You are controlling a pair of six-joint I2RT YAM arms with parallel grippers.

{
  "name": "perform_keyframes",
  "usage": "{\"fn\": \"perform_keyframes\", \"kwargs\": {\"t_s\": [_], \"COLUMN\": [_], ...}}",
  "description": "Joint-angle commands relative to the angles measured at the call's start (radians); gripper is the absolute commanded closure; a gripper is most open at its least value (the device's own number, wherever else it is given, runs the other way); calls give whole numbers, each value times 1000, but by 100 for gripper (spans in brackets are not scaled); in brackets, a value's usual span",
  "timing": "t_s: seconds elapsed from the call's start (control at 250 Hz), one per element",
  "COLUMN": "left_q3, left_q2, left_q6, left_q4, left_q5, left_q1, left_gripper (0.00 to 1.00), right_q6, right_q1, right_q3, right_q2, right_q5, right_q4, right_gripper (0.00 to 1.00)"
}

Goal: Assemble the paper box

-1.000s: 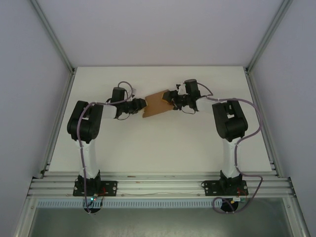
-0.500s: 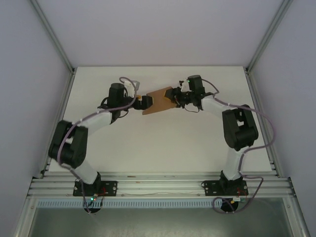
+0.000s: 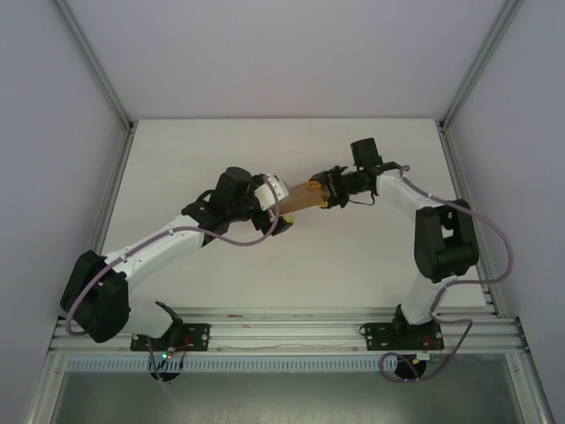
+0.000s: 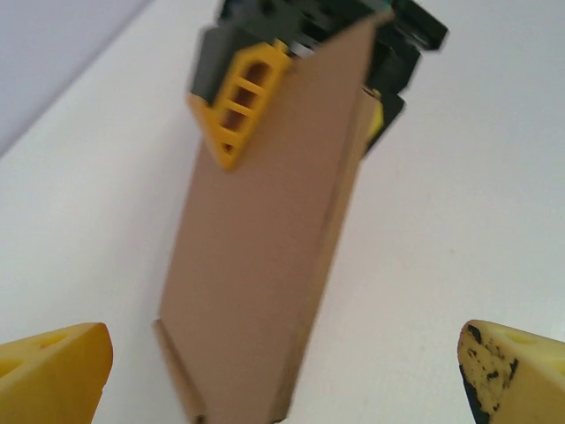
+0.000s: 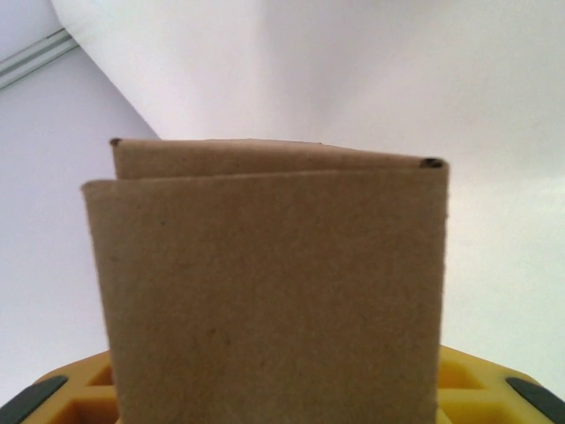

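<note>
The paper box (image 3: 305,195) is an opened-out brown cardboard box held above the white table, between the two grippers. My right gripper (image 3: 328,191) is shut on its far end; a yellow finger (image 4: 238,106) presses on the face there. In the right wrist view the paper box (image 5: 265,291) stands up between the yellow fingers (image 5: 494,382). My left gripper (image 3: 275,210) is open wide. Its fingertips (image 4: 55,371) stand far out on either side of the box's near end (image 4: 256,291), touching nothing.
The white table (image 3: 291,265) stretches around both arms. Aluminium frame rails (image 3: 106,212) run along its left and right edges, with grey walls behind. The left arm reaches diagonally across the table's middle.
My left gripper has opened wide, and the left arm has stretched out to the right. The right gripper has turned the box narrower and shifted it slightly right.
</note>
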Motion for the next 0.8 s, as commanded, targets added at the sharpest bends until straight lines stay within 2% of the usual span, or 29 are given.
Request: {"fn": "perform_keyframes", "kwargs": {"t_s": [0.0,0.124,0.376,0.504,0.604,0.644,0.759,0.795], "left_q3": [57,51,34,53,75,71,60,69], "left_q2": [30,56,100,144,152,147,140,139], "left_q6": [129,154,185,191,169,172,182,180], "left_q4": [-132,-99,33,32,19,23,53,41], "left_q5": [-54,-199,-368,-397,-368,-354,-376,-380], "left_q1": [-39,-53,-53,-53,-52,-53,-53,-52], "left_gripper": [0,0,5,18,29,31,49,51], "right_q6": [167,197,211,206,193,193,191,190], "right_q1": [-4,-5,-3,-4,-4,-6,-4,-4], "right_q3": [-23,-27,-65,-70,-63,-62,-57,-54], "right_q2": [-48,-57,-85,-94,-95,-97,-104,-108], "right_q5": [-82,-96,-128,-137,-143,-147,-151,-147], "right_q4": [90,114,110,106,86,84,80,81], "right_gripper": [63,64,64,64,62,61,57,55]}}
